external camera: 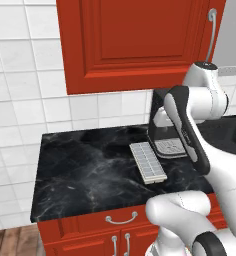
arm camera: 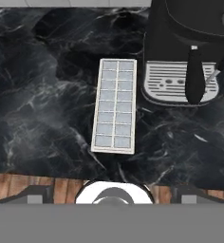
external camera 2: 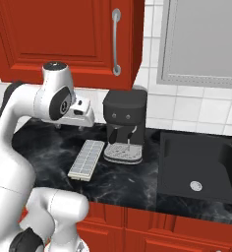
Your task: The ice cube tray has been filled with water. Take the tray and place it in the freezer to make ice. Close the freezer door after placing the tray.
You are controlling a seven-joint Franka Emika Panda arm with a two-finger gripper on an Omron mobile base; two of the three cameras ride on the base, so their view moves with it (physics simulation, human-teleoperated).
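The ice cube tray (arm camera: 114, 105) lies flat on the black marble counter (external camera: 85, 170), its long side running away from the front edge. Water gives its square cells a pale bluish sheen. The same tray (external camera: 147, 162) sits just left of the coffee machine, and from the other side the tray (external camera 2: 86, 159) is near the counter's front. My gripper (external camera 2: 69, 126) hovers well above the counter, in front of the tray, pointing down. Its fingertips (arm camera: 31, 193) stand wide apart, open, with nothing between them. The freezer and the freezer door are out of view.
A black coffee machine (external camera 2: 125, 125) stands right beside the tray, its drip grille (arm camera: 173, 85) almost touching it. A dark sink (external camera 2: 196, 167) lies further right. Red wall cabinets (external camera: 140, 40) hang above the counter, and red drawers (external camera: 121, 218) sit below it.
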